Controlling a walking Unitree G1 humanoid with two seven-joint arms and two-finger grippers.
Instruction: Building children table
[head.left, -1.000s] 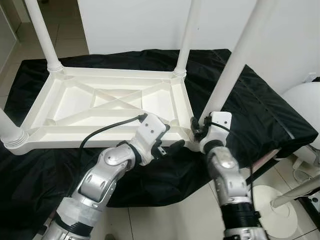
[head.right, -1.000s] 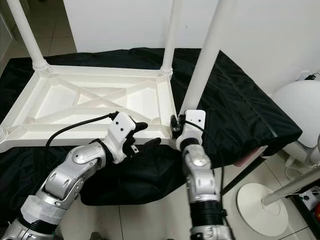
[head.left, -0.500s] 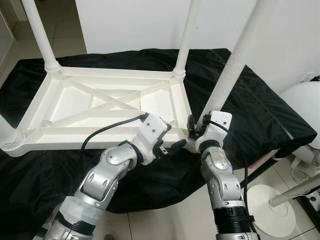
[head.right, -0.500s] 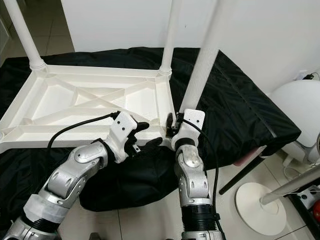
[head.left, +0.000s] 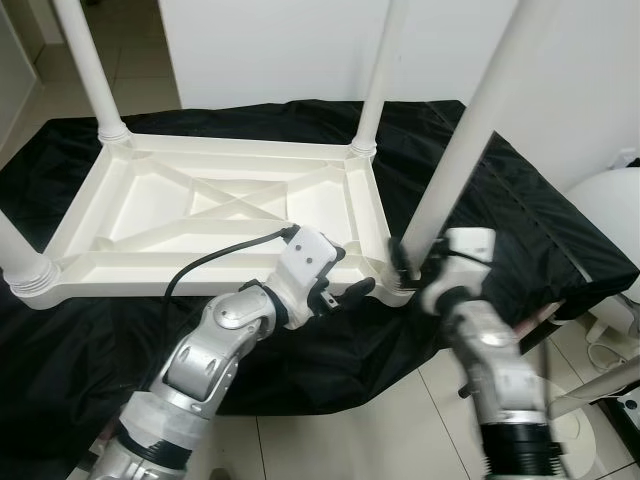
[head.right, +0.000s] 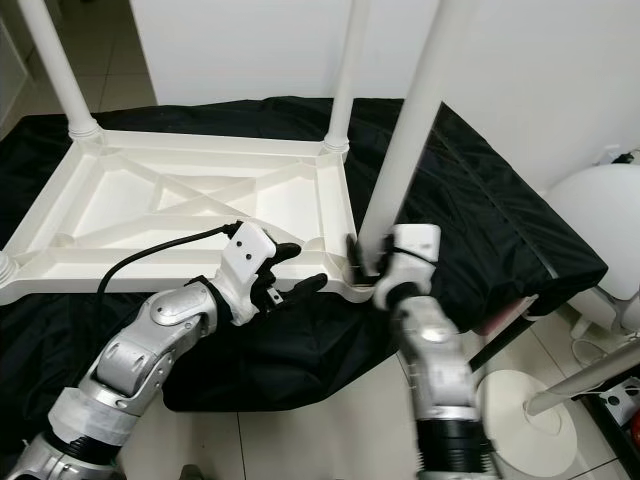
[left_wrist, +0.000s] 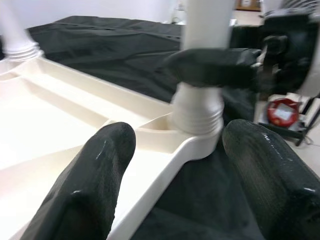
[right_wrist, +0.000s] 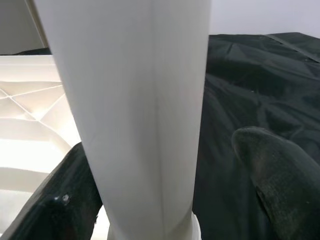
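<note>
Low in the frame, the left gripper (head.left: 345, 292) is spread wide, one finger over the rim of the upturned white table top (head.left: 215, 205) and the other out over the black cloth (head.right: 470, 215), straddling the near right corner without clearly touching it. Its silver forearm rises from the lower left, bent at the elbow. Just right of it, the right gripper (head.left: 403, 262) sits at the base of the near right leg (head.left: 468, 140), a finger on either side; the arm is blurred, so whether the fingers press the leg cannot be told. That arm comes up from the bottom right. Farther up, the table top lies flat on the cloth-covered desk (head.right: 520, 245), with a leg (head.left: 378, 75) upright at its far right corner.
</note>
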